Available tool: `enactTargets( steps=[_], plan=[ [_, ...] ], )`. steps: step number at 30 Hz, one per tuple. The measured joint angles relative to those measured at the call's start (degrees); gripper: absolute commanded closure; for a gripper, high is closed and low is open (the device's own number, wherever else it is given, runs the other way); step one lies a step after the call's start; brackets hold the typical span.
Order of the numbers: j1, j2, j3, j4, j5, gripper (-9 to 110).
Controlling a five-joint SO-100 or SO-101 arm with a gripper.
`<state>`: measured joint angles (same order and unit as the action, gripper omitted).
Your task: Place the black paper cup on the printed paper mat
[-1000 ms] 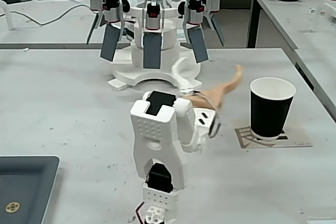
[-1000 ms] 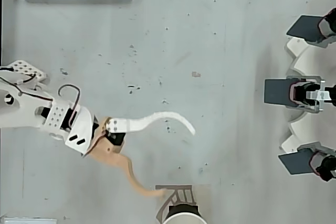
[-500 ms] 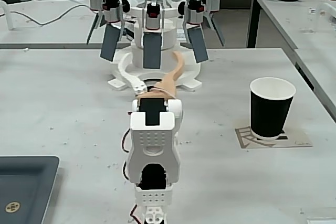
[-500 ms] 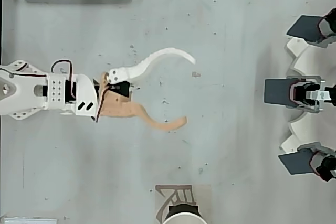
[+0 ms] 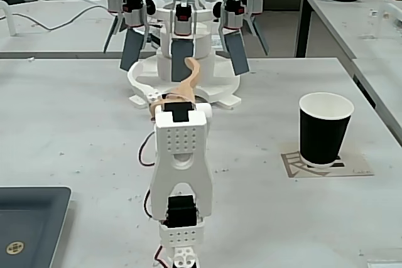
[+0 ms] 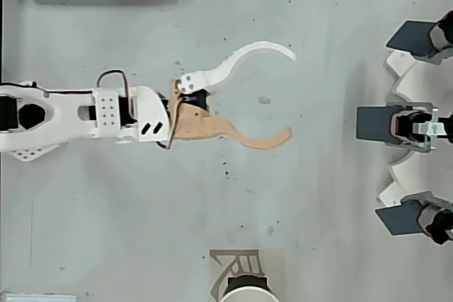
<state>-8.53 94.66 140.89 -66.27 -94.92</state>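
Standing upright on the printed paper mat (image 5: 326,164) at the tabletop's edge, the black paper cup (image 5: 324,129) needs nothing more; the gripper (image 6: 289,93), wide open and empty, should retreat clear.

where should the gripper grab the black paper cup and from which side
Grip the black paper cup across its side wall, near mid-height. It stands upright on the printed paper mat, and its taper widens toward the rim, which should resist slipping down. Come in level from the arm's side, the left in the fixed view, with the gripper open as now; that side looks unobstructed.
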Motion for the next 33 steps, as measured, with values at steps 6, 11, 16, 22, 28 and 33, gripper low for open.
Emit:
enactTargets(
  steps=[6, 11, 16, 22, 28, 33],
  plan=[
    [0.00, -6.94, -7.91, 2.11, 0.00, 79],
    [0.26, -11.25, -12.66, 3.25, 0.35, 81],
    [1.23, -14.85, -18.54, 6.68, 0.35, 82],
    [1.41, -19.34, -25.14, 9.76, 0.70, 83],
    [1.85, -23.03, -28.92, 10.02, 0.79, 85],
    [3.08, -24.70, -30.32, 10.02, 0.88, 86]
  ],
)
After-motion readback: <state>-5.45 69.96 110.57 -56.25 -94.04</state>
